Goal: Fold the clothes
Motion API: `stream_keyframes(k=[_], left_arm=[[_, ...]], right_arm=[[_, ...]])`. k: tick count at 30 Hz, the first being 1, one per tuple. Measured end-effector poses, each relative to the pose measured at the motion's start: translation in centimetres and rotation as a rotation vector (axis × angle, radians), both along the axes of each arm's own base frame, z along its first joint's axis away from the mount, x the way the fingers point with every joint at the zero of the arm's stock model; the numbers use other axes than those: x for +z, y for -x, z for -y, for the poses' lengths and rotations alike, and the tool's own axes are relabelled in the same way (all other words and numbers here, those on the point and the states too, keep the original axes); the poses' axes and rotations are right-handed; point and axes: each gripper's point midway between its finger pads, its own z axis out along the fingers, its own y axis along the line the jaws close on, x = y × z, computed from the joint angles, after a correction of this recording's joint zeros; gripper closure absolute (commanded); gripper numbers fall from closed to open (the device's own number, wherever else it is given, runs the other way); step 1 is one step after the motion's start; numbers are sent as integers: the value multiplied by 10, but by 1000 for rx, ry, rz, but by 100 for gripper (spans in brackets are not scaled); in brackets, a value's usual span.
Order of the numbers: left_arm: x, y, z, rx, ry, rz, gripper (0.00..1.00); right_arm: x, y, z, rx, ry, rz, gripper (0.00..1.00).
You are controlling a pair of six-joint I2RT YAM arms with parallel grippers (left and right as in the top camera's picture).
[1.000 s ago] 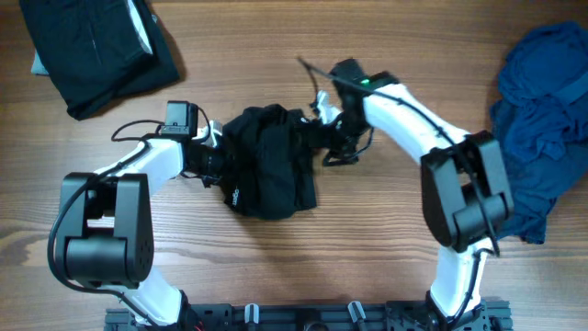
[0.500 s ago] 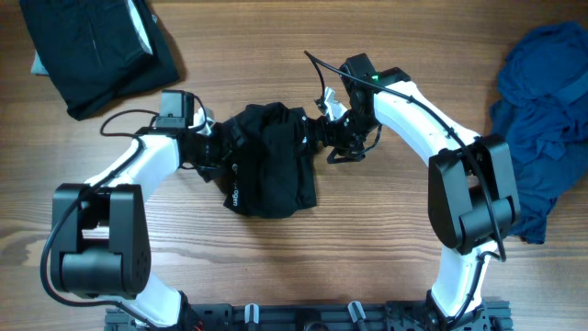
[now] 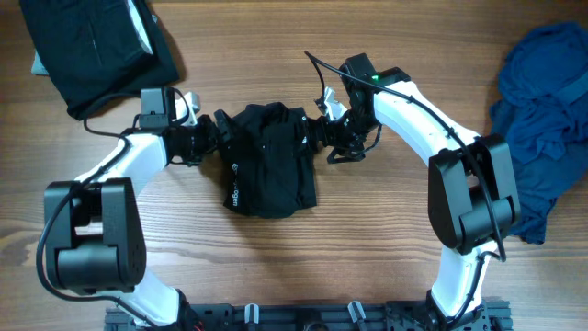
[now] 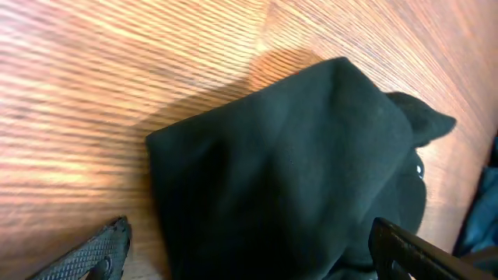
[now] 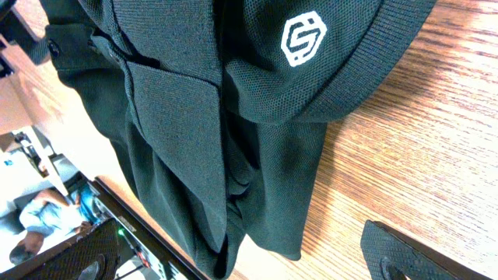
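1. Judging from how things lie, the task is partway done: a folded black garment (image 3: 92, 55) sits at the far left corner of the worktop (image 3: 386, 248) and looks finished.
2. The black shirt (image 3: 271, 165) lies mid-worktop between the two arms. It is gathered into a compact bundle, but a lumpy one, with overlapping flaps and creases rather than a flat, squared shape. White lettering shows on its near left edge. The right wrist view shows a white logo (image 5: 303, 37) on a ribbed edge above stacked layers of cloth. I judge this shirt roughly folded and in need of tidying or setting aside.
3. The blue garments (image 3: 542, 119) are heaped loose at the right edge, right beside the right arm's elbow. They are unfolded and look like the bulk of what is left.
4. The left arm reaches in from the left with its elbow bent and its wrist aimed at the shirt's far left corner. The left fingers (image 4: 89, 253) are spread wide with nothing in their grip, and the cloth lies just ahead of them, unpinched.
5. The right arm arcs in from the right, its wrist turned toward the shirt's far right edge. The right fingers (image 5: 420, 253) are also spread wide, close over the cloth and clamping nothing that the wrist view shows.
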Motion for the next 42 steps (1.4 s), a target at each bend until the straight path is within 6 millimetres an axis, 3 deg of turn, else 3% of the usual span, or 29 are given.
stream_keyframes(k=[5, 10, 22, 23, 26, 30, 32, 42], left_arm=[[0, 4, 11, -64, 58, -15, 0], [0, 22, 23, -114, 111, -79, 0], [2, 28, 39, -162, 174, -73, 2], [2, 28, 42, -169, 178, -65, 7], [1, 27, 47, -171, 189, -58, 42], [-10, 30, 47, -159, 187, -81, 73], [-16, 33, 47, -159, 180, -97, 94], [-18, 31, 48, -152, 190, -87, 96]], right_arm=[[0, 0, 0, 0, 0, 1, 0], [0, -4, -2, 0, -7, 18, 0], [1, -5, -3, 0, -21, 21, 0], [2, -4, -4, 0, -23, 19, 0], [3, -4, -5, 0, -31, 16, 0], [3, -3, -5, 0, -36, 11, 0], [3, -3, -5, 0, -37, 9, 0], [4, 2, -5, 0, -34, -15, 0]])
